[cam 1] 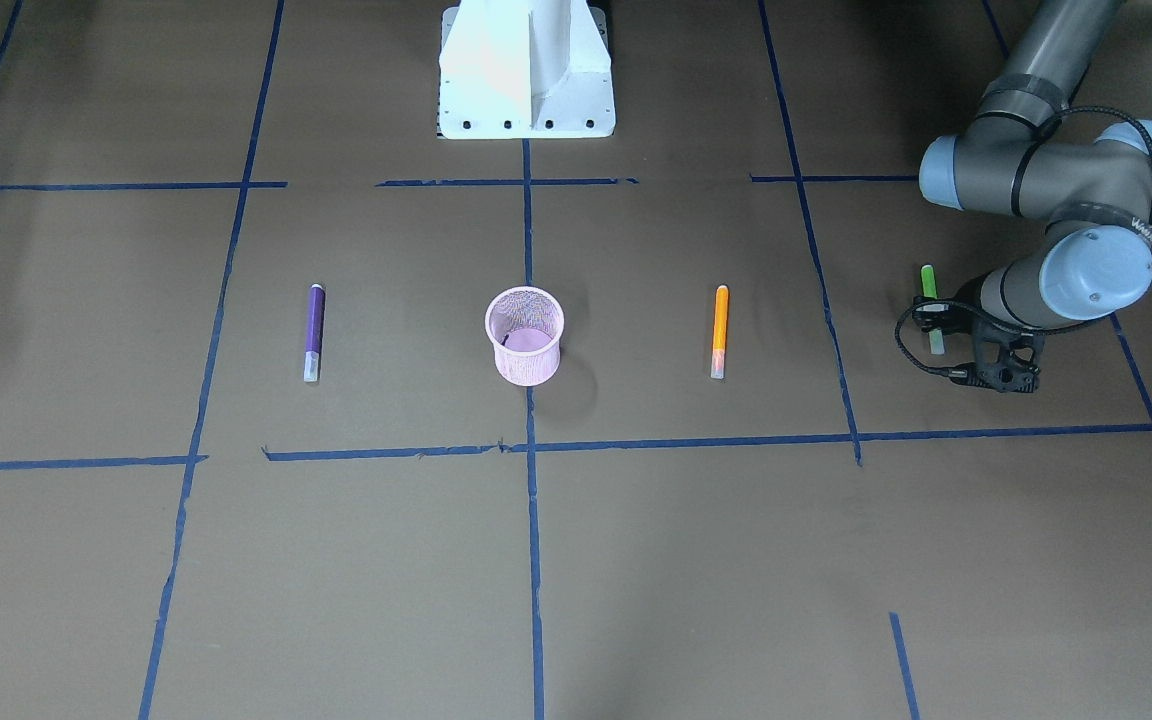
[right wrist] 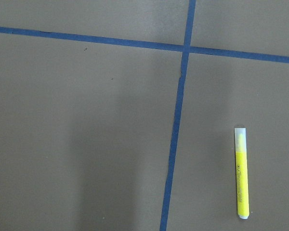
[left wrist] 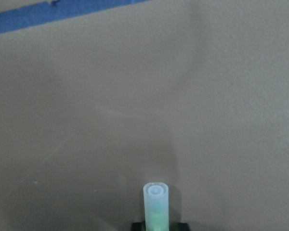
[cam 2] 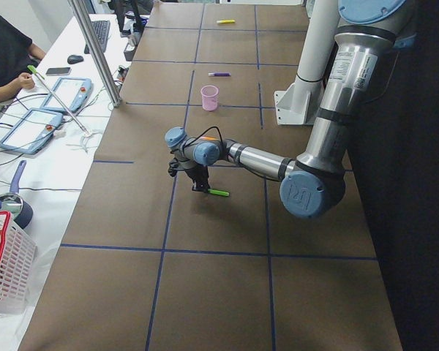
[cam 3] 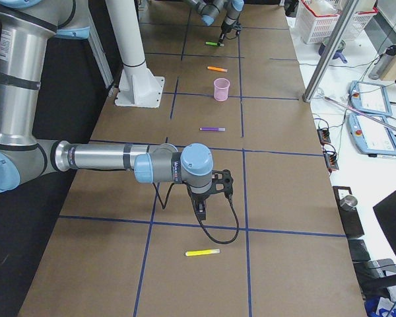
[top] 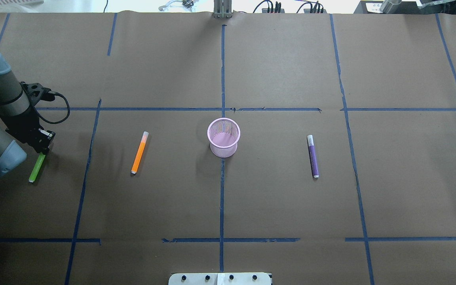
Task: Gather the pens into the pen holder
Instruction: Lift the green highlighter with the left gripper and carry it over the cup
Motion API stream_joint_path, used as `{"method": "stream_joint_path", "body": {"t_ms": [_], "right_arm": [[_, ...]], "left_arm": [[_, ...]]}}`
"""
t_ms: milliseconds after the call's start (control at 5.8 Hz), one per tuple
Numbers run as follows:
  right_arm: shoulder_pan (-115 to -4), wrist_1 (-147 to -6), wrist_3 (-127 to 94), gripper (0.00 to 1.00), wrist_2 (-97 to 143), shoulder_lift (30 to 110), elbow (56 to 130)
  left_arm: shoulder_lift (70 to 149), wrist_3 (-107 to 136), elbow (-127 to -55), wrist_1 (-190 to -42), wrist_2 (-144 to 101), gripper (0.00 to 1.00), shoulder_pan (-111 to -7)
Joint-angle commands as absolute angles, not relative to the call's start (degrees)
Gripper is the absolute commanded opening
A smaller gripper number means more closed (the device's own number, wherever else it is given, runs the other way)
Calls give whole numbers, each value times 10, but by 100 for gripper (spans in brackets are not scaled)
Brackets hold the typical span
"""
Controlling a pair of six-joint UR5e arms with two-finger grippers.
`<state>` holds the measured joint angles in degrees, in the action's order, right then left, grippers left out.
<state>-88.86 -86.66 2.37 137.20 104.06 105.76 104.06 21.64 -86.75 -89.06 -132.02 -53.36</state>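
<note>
Left gripper (top: pixel 44 148): down at the table (top: pixel 275 198), over the cap end of the green pen (top: pixel 36 169). In its wrist view dark tips sit tight against both sides of the barrel, so the fingers look narrow and closed on the pen.
Green pen: its pale cap pokes out just past the fingers and the barrel runs away from them, back toward the robot. I cannot tell whether it is already off the paper.
Why that hold: gripping near one end probably leaves a long free length, which should go into a cup end-first more easily than a pen held at the middle.
Pen holder (top: pixel 223 150): upright and mouth up, well apart from the left fingers toward the table's middle. No pen stands in it.
Orange pen (top: pixel 139 153): flat on the table, between the left fingers and the holder (likely next for this arm).
Purple pen (top: pixel 313 156): beyond the holder, far from the left fingers.
Right gripper (cam 3: pixel 201 209): above the table. Its finger opening cannot be told – only a side view shows it.
Yellow pen (right wrist: pixel 241 173): lies near the right fingers, untouched.
Progress: none of the four pens is collected yet.
</note>
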Motion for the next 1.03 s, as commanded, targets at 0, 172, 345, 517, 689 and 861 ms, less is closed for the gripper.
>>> {"method": "stream_joint_path", "body": {"t_ms": [0, 172, 345, 517, 689, 861], "right_arm": [[-889, -867, 24, 100, 1373, 1041, 1060], [-889, -867, 24, 100, 1373, 1041, 1061], [-889, -866, 24, 100, 1373, 1040, 1062], [-889, -866, 24, 100, 1373, 1039, 1063], [-889, -866, 24, 100, 1373, 1039, 1063], [-889, -866, 24, 100, 1373, 1039, 1063]], "left_arm": [[1038, 204, -868, -889, -1320, 0, -533], [1037, 205, -875, -889, -1320, 0, -534], [1041, 207, -884, -889, -1319, 0, -534], [1042, 214, -931, -883, -1318, 0, -538], [1043, 227, -971, -881, -1317, 0, -541], [1069, 305, -1020, -882, -1315, 0, -540]]}}
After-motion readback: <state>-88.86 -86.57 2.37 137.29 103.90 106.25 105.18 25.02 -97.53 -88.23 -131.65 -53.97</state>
